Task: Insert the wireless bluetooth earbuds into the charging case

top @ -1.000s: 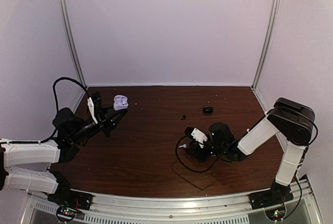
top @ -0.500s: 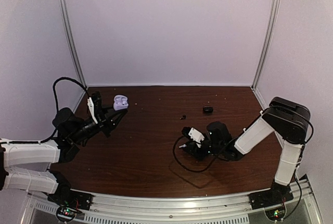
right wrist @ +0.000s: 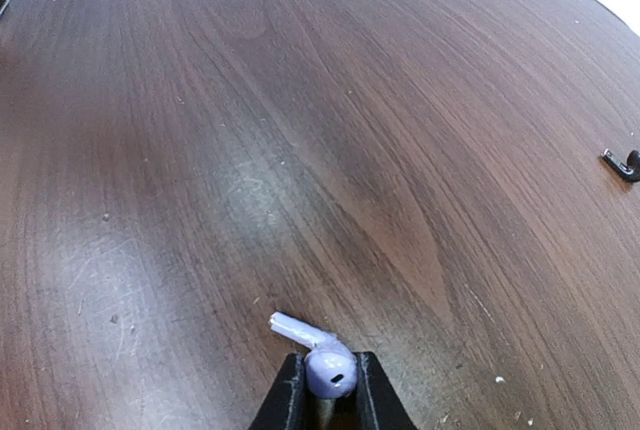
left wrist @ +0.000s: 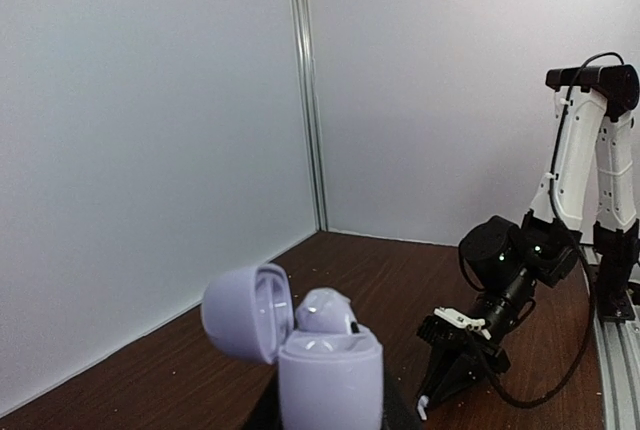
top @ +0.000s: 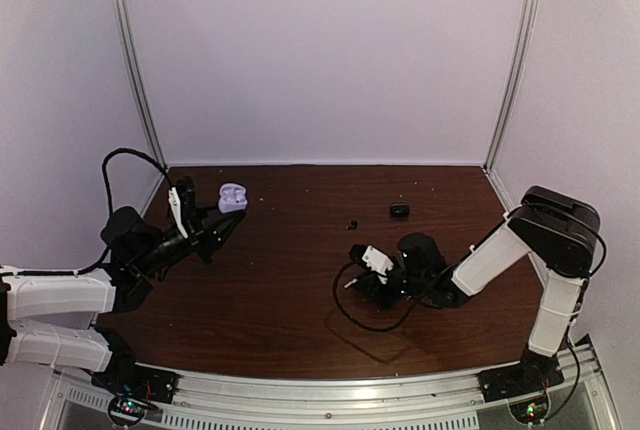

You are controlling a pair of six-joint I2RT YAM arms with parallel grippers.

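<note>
The left hand [top: 222,216] is gripping the lilac charging case [left wrist: 325,370] at the table's [top: 300,320] left rear, its lid open and a seated earbud [left wrist: 325,308] inside. The right hand [right wrist: 327,400] is pinching a lilac earbud [right wrist: 328,368] low over the table.

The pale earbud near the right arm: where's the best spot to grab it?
Grip the pale earbud by its rounded head, one finger on each flank, coming from above, as the right hand does now. Its thin stem sticks out sideways, likely too slim to pinch, and left free could enter the open lilac case first.
</note>
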